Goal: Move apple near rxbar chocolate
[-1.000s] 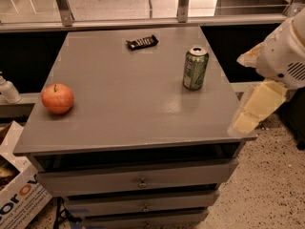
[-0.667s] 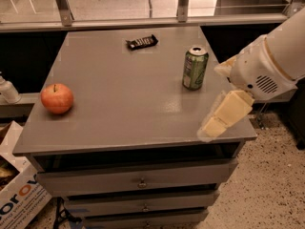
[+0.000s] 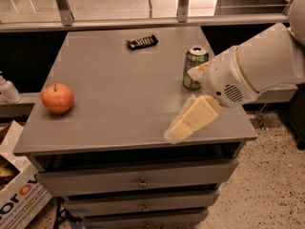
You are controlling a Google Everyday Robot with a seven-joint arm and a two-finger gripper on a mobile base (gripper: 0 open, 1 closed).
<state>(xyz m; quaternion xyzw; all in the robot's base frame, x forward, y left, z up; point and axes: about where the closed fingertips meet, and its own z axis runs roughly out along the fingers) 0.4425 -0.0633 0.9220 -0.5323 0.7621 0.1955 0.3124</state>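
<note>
Near the left edge of the counter (image 3: pixel 119 109), toward its front corner, the apple (image 3: pixel 57 98) sits stem up, untouched, with bare surface all around it. The chocolate bar (image 3: pixel 142 42) lies flat near the back edge, roughly midway along it and a little askew, well apart from the apple. A green can (image 3: pixel 195 67) stands upright toward the right edge.

Over the front right corner hangs the gripper (image 3: pixel 183 101), carried by a bulky white arm (image 3: pixel 267 61) that reaches in from the right. Its jaws stand wide apart and hold nothing. One pale finger (image 3: pixel 190 120) slants down toward the front edge, and the other peeks out just beside the can. That wide, empty spread suits an approach, since the apple is round and broad and needs a generous opening.

The job looks to be at its start: the apple is not yet picked up, and most of the counter's width lies between it and the gripper. The next move, as I judge it, is a reach across toward the left edge, staying above the surface and away from the can, which stands close to the wrist and could be knocked over. Once lifted, the apple would go toward the back edge, to be set down just beside the bar and not on it. Being round, it may roll if let go carelessly.
</note>
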